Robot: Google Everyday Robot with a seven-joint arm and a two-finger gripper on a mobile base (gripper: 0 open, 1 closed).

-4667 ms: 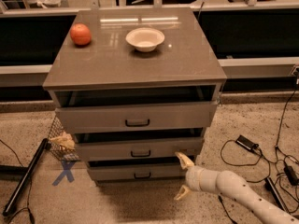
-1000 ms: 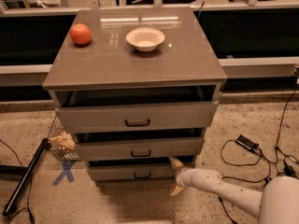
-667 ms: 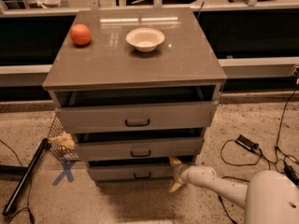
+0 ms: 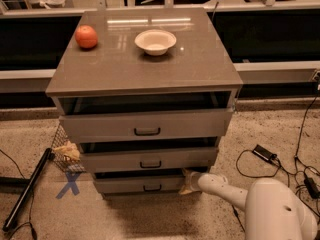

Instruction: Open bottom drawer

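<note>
I hold my pincer (image 4: pixel 186 182) at the 3 o'clock end of the bottom drawer (image 4: pixel 120 184), jaws spread, apparently to hook the panel edge rather than the handle (image 4: pixel 152 187).

bottom drawer (image 4: pixel 125 184) | grey-brown, black bar handle (image 4: pixel 152 187) | slightly open | gripper (image 4: pixel 187 182) at its right end

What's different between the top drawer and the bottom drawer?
The top drawer has the tallest, widest front; the bottom drawer the shortest, narrowest. The top drawer's handle is wider than the bottom drawer's. The gripper is at the bottom drawer's right end, away from the top drawer. Both are grey-brown with black handles.
</note>
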